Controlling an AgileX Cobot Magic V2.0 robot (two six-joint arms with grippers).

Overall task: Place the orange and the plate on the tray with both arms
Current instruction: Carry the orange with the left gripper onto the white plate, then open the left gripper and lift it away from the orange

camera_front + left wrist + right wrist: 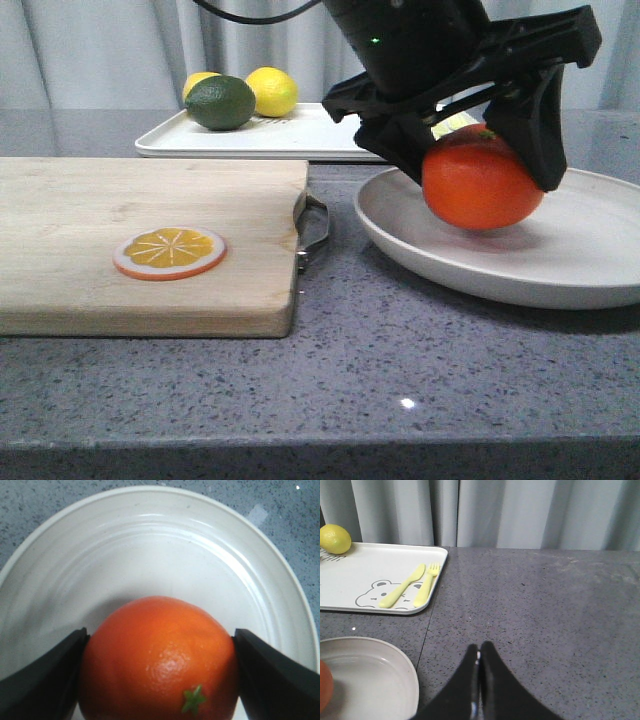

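A speckled grey stone-look tabletop [400,340] carries a pale wooden cutting board [150,240] with a metal handle and a flat orange slice [169,252] on it. Behind lies the flat white rectangular tray [290,135], printed with a bear and yellow cutlery, holding two lemons [272,91] and a dark green lime [220,102]. Beside the board sits the round, shallow off-white plate [590,250]. Over it, the left end effector [475,150] is clamped on the glossy orange [480,185], black fingers [45,680] against both sides. The right end effector [479,680] hangs over bare tabletop beside the plate, fingers pressed together.
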